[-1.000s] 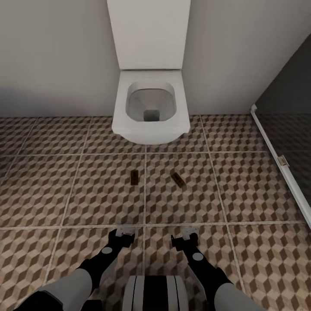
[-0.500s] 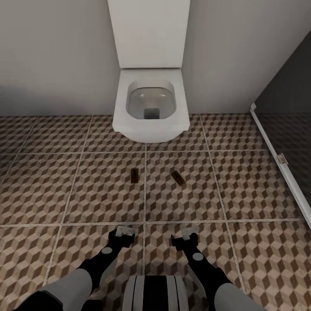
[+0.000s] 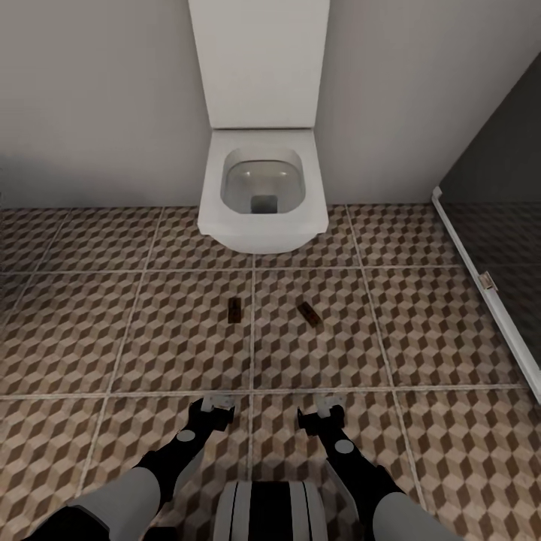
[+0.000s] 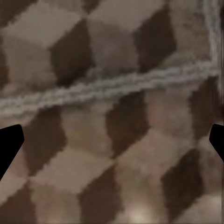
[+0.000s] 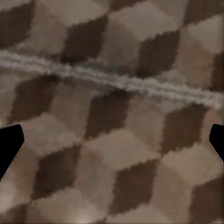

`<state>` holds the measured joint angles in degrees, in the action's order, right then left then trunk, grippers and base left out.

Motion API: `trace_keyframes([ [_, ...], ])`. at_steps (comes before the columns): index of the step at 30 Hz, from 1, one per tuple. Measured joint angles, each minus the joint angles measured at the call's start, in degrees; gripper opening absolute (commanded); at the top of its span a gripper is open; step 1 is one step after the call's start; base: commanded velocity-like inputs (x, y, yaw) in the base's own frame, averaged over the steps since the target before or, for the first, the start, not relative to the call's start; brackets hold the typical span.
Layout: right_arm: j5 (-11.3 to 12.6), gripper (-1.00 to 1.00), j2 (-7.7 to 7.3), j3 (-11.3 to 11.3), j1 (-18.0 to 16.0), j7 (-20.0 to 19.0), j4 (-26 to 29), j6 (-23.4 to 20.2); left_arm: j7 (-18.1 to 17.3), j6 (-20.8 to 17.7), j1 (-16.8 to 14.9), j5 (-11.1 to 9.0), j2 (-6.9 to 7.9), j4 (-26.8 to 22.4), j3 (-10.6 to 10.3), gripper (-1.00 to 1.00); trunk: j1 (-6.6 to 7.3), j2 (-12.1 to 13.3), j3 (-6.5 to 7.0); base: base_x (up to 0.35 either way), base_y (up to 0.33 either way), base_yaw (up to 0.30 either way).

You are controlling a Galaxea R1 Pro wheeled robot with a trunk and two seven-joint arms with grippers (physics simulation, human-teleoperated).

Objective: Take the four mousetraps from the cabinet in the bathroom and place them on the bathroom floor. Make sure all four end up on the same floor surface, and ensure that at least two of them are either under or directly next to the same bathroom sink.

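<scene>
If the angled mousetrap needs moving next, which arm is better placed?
Probably the right: the right gripper sits on that angled mousetrap's side, empty and open. The left gripper lines up with the straight mousetrap.

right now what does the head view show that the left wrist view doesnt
Head view alone: two mousetraps lying apart on the bathroom floor in front of a white toilet, a dark shower screen on the robot's right, and both arms with the left pincer and right pincer low over the tiles. Left wrist view alone: a close look at a pale grout line between that pincer's spread dark fingertips. Both share the cube-patterned tiles.
</scene>
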<state>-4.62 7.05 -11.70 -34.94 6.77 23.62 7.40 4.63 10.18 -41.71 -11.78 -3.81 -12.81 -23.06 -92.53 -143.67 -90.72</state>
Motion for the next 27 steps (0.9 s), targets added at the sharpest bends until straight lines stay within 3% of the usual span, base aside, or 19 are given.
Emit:
trace_keyframes([
  [15, 0.0, 1.00, -0.06, -0.5, 0.0, -0.3, 0.1, 4.1, 0.0, 0.0, 0.0, 0.0, -0.01, 0.4, 0.0, 1.00, 0.39, 0.2, 3.32, 0.000, 0.000, 0.000],
  [27, 0.1, 1.00, -0.05, -0.6, 0.0, -0.4, 0.1, 4.7, 0.0, 0.0, 0.0, 0.0, 0.01, 0.8, 0.0, 1.00, 0.70, 0.4, 6.43, 0.000, 0.000, 0.000],
])
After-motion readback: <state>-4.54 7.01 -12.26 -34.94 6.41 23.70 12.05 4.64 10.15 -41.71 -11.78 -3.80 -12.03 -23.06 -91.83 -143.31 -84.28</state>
